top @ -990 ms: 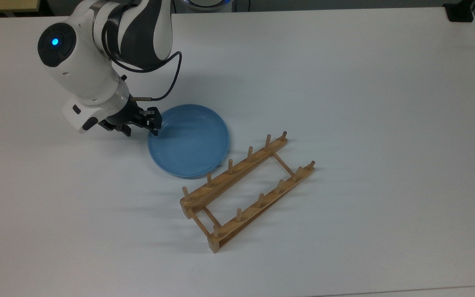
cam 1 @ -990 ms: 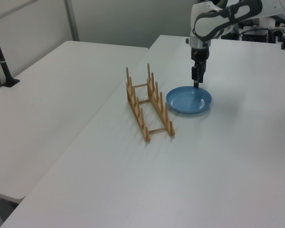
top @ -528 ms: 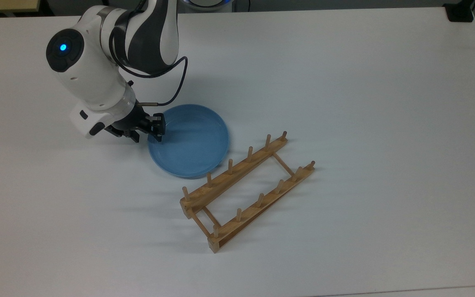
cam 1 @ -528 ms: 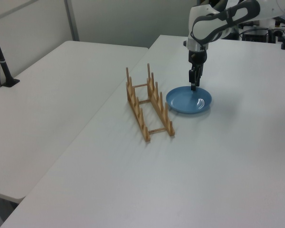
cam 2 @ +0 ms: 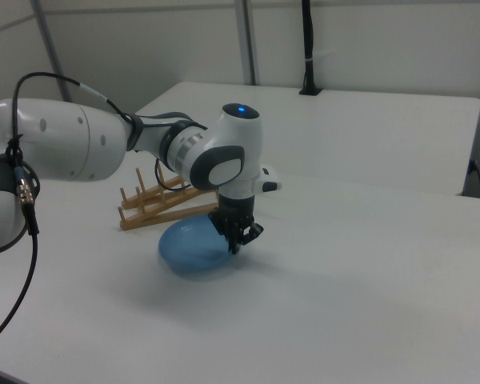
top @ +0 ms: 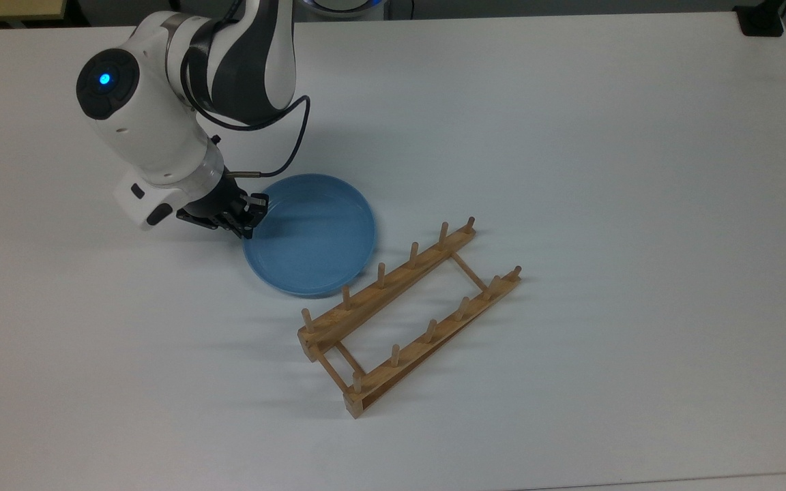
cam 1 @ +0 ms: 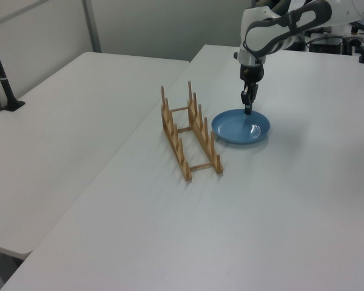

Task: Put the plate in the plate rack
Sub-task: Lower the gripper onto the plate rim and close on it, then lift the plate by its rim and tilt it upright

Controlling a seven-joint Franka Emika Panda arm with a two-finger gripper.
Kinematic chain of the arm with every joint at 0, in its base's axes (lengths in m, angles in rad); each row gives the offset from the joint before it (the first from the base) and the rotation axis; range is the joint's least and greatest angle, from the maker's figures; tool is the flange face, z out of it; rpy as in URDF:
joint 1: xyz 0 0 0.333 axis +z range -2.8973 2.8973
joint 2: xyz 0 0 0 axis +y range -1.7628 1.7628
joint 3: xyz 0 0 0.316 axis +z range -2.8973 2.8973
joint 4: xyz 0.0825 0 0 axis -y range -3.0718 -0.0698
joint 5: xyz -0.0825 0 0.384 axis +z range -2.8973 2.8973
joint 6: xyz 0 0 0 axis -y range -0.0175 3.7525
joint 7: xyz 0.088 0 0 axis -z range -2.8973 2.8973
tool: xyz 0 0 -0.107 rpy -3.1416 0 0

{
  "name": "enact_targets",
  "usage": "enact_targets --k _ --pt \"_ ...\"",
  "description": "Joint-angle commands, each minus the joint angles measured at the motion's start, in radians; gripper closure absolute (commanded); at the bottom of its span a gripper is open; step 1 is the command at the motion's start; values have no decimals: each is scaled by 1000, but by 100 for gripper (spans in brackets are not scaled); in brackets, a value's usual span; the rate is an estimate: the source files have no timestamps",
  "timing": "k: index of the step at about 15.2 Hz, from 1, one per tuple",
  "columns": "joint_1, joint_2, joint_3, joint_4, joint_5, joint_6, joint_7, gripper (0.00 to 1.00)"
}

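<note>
The light-blue plate [top: 314, 235] lies on the white table, just off the top view's upper left of the wooden plate rack [top: 389, 283]. My gripper [top: 248, 219] points down at the plate's rim on the top view's left, with the fingers closed on that rim. In the left view the gripper [cam 1: 248, 109] stands at the far edge of the plate [cam 1: 239, 127], and the rack [cam 1: 200, 130] stands to the left view's left of it. In the right view the gripper [cam 2: 236, 240] pinches the near right rim of the plate [cam 2: 192, 244], with the rack [cam 2: 160, 210] behind.
The white table [top: 570, 136] is bare around the rack and plate. A second table [cam 1: 60, 109] adjoins it on the left view's left, with a black post [cam 1: 0, 66] clamped to it. A black mount [top: 761, 20] sits at the top view's upper right corner.
The gripper came down onto the plate's rim and its fingers closed together there. The plate shifted very slightly.
</note>
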Motion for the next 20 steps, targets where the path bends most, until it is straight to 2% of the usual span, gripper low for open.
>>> enact_targets --k 1,7,11,16,18,19,20 --pt "9 -6 -8 -1 15 6 -15 100" --pt "-1 -70 -18 2 35 -79 -78 100" --pt "0 -147 -59 2 59 -159 -124 100" --pt "16 -231 -105 30 47 -150 -217 100" --pt "60 -262 -152 65 37 -147 -265 100" --pt "119 -285 -212 79 23 -104 -288 100" --pt "162 -299 -246 102 20 -51 -288 100"
